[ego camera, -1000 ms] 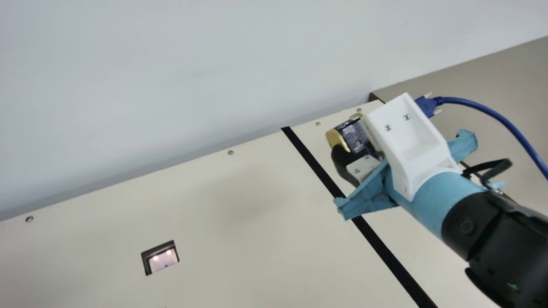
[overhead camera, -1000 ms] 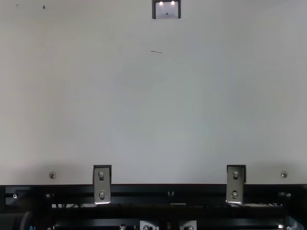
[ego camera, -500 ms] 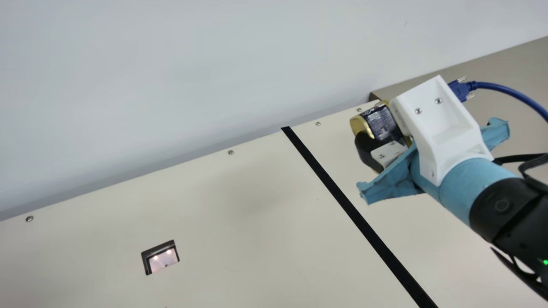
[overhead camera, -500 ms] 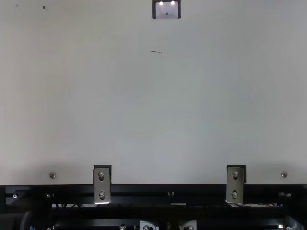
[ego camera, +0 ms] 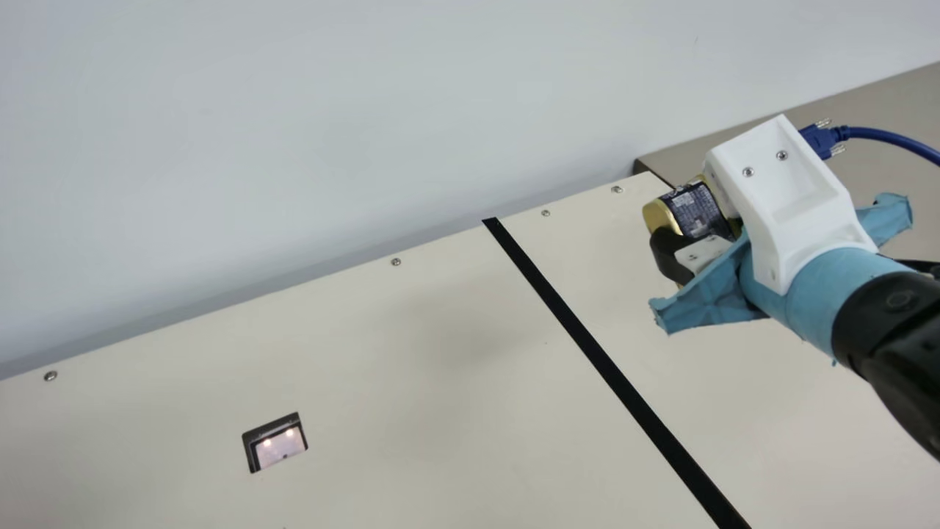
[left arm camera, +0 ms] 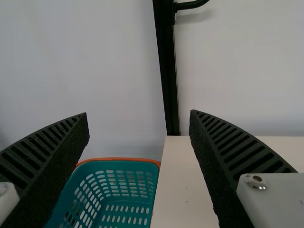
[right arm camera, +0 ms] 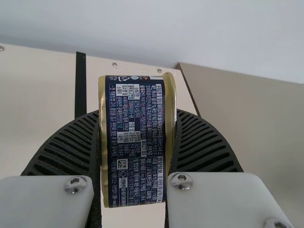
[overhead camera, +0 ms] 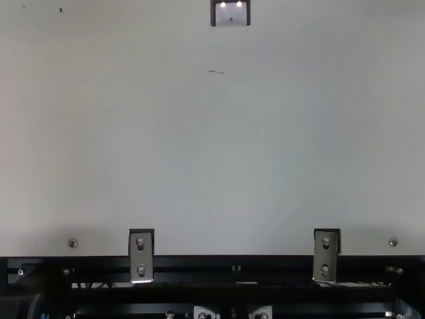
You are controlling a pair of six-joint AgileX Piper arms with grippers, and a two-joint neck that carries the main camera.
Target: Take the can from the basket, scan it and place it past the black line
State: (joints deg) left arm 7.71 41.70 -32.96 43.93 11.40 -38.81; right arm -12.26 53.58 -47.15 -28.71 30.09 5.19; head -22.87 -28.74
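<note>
Holding the can [ego camera: 694,211] clamped in right end effector [right arm camera: 137,114], beyond black line [ego camera: 608,367], with left end effector [left arm camera: 138,114] spread; probably scanned, remaining to put down.

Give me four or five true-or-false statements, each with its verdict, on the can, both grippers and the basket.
1. The right gripper holds the can. True.
2. The left gripper is clamped on the basket's rim. False: it is open and holds nothing.
3. In the main view, the black line runs between the can and the lit window in the table. True.
4. The basket is solid-walled and white. False: it is teal with slots.
5. The can is gold and dark blue. True.
</note>
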